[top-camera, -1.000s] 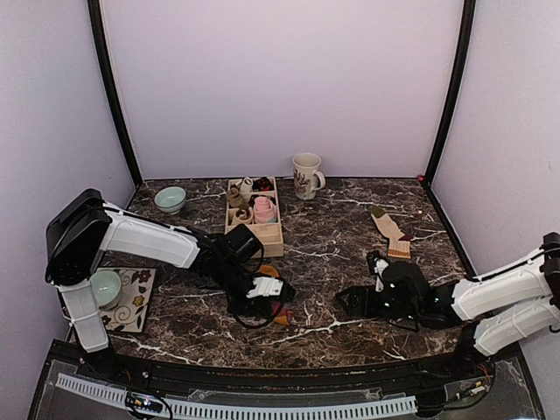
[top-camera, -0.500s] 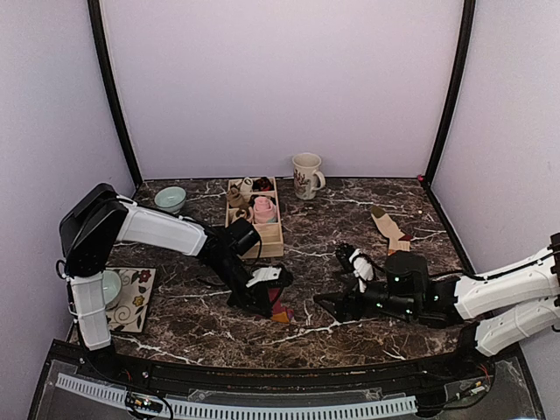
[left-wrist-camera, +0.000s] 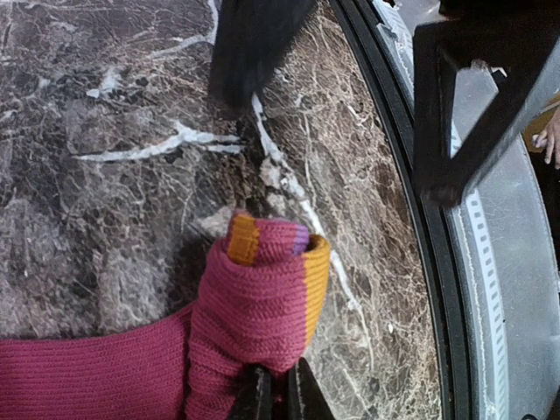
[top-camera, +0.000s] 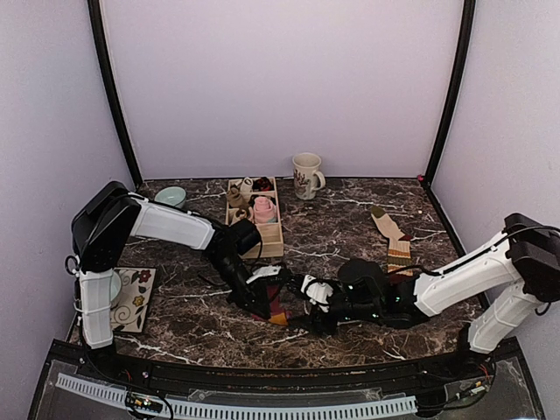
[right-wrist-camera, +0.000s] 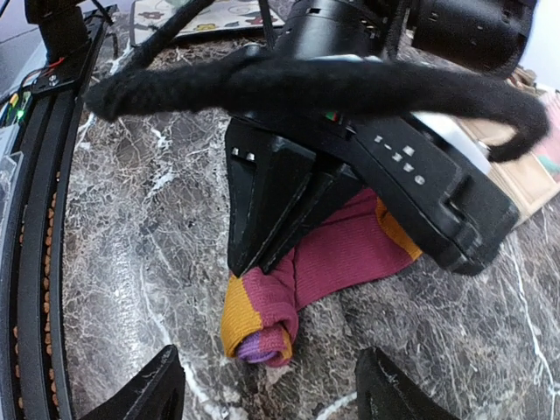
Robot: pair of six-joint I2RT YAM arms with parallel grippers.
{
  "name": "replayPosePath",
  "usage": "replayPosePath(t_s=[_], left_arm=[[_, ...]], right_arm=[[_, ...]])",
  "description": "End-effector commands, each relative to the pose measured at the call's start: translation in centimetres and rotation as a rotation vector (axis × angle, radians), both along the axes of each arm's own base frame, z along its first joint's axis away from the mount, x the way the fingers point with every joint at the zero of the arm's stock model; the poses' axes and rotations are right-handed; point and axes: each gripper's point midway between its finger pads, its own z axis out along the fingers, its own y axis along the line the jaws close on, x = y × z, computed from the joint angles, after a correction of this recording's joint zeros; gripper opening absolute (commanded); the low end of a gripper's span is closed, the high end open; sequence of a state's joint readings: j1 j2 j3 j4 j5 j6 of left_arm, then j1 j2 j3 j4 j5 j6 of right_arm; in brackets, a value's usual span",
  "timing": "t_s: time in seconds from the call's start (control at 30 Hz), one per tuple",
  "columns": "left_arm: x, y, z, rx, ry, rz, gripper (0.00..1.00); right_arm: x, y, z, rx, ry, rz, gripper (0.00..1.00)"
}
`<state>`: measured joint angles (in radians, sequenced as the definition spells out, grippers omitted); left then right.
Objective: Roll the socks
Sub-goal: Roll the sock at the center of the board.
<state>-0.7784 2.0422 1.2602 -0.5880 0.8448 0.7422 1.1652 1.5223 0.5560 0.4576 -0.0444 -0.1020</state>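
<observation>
Dark marble tabletop (top-camera: 332, 236): mug (top-camera: 306, 176) just right-behind the wooden box (top-camera: 266, 240), teal bowl (top-camera: 171, 198) left of it, striped sock (left-wrist-camera: 262, 306) in front, beige sock (top-camera: 391, 232) way off right.

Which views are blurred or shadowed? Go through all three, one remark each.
Left wrist view: the striped sock shows crisp knit and is well lit. Right wrist view: the black cable across the top is blurred, and the sock lies partly in the left gripper's shade. Top external view: even light, soft shadows, no glare.
</observation>
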Motion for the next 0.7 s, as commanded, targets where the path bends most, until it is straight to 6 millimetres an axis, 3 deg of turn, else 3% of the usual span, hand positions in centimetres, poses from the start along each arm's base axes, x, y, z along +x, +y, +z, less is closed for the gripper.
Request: replayPosePath(t_s=[0.0, 0.4, 0.67], left_arm=[[-1.8, 2.3, -2.1, 0.143, 0.091, -0.009, 0.08], [-1.6, 2.9, -3.1, 0.199, 0.096, -0.014, 0.06], [-1.7, 3.2, -3.0, 0.2, 0.105, -0.021, 0.09]], right_arm=[[-0.7, 2.7, 0.5, 0.016, -0.057, 0.111, 0.64], [-0.9, 4.4, -2.6, -0.072, -0.096, 0.184, 0.56], [-0.2, 5.0, -4.5, -0.098, -0.105, 0.168, 0.39]])
